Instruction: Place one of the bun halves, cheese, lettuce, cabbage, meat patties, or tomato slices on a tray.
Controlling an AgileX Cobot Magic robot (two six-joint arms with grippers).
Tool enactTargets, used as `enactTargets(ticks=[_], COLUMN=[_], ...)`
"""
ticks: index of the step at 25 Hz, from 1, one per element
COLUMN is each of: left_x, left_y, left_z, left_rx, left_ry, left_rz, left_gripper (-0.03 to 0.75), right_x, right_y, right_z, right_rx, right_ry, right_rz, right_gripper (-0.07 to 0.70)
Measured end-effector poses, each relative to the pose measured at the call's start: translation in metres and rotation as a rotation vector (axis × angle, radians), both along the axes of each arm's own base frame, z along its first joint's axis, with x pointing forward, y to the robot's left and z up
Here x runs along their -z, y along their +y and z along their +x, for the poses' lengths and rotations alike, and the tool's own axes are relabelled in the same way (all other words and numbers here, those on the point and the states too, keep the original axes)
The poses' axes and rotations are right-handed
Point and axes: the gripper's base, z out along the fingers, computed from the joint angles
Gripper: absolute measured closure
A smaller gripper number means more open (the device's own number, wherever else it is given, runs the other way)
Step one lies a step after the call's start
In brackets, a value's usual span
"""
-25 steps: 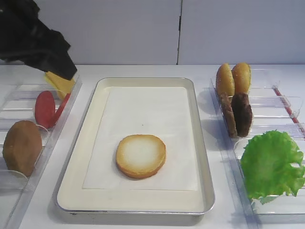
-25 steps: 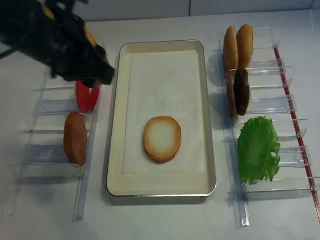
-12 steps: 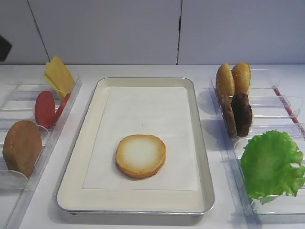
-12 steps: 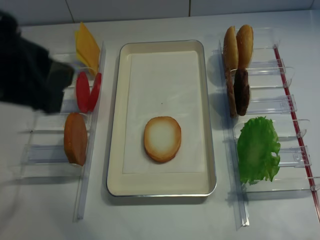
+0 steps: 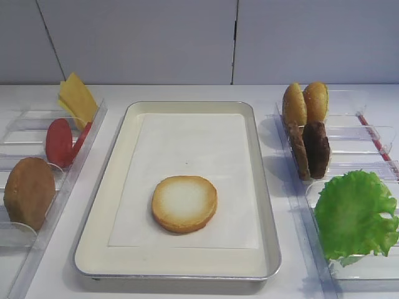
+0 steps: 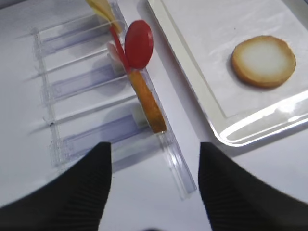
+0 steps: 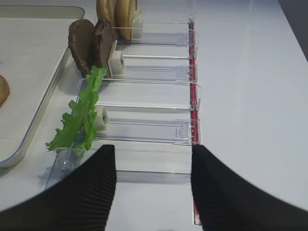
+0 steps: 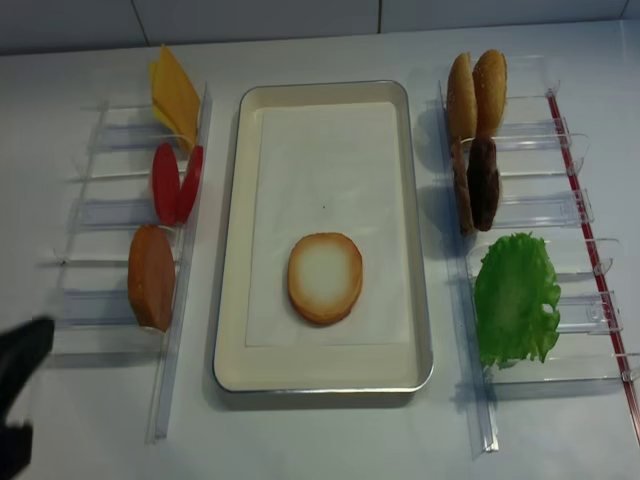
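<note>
One bun half [image 5: 184,204] lies flat, cut face up, on the white paper sheet [image 5: 193,156] inside the silver tray [image 5: 100,212], toward the tray's near end and roughly midway between its long sides. Nothing touches it.

On the left side, a clear plastic bin [image 8: 110,215] holds the pale-yellow cheese [image 5: 76,97] at the far end, two red tomato slices [image 5: 60,142] standing on edge next, and a brown bun half [image 5: 28,192] standing nearest. On the right side, another clear bin [image 8: 545,200] holds two golden domed bun halves [image 5: 305,103] at the far end, the two dark meat patties [image 5: 312,149] upright just in front of them, and the green lettuce [image 5: 355,215] leaf leaning in the near section.

The left gripper [image 6: 154,183] shows in its wrist view with both dark ribbed fingers [image 6: 82,192] spread apart over bare table beside the left bin, holding nothing. The right gripper [image 7: 151,187] likewise has its fingers [image 7: 86,192] parted and empty, in front of the near end of the right bin. A dark blur at the lower-left corner of the realsense view is part of the left arm [image 8: 18,385].
</note>
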Motion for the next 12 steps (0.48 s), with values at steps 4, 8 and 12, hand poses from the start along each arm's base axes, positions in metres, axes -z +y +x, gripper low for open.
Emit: enactTargets(ticks=[4, 8, 12], left_x=[0.020, 0.036, 0.054], left_y=[0.007, 0.011, 0.013], left_z=[-0.021, -0.035, -0.045], left_rx=[-0.009, -0.007, -0.006], left_ry=[0.018, 0.011, 0.010], left_rz=[-0.003, -0.012, -0.034], left_gripper=[0.309, 0.303, 0.295], right_x=[0.000, 0.000, 0.000], right_y=[0.000, 0.000, 0.000], right_z=[0.000, 0.000, 0.000], right_rx=[0.000, 0.000, 0.000], right_ry=[0.000, 0.000, 0.000], right_rz=[0.000, 0.000, 0.000], right_gripper=[0.230, 0.230, 0.230])
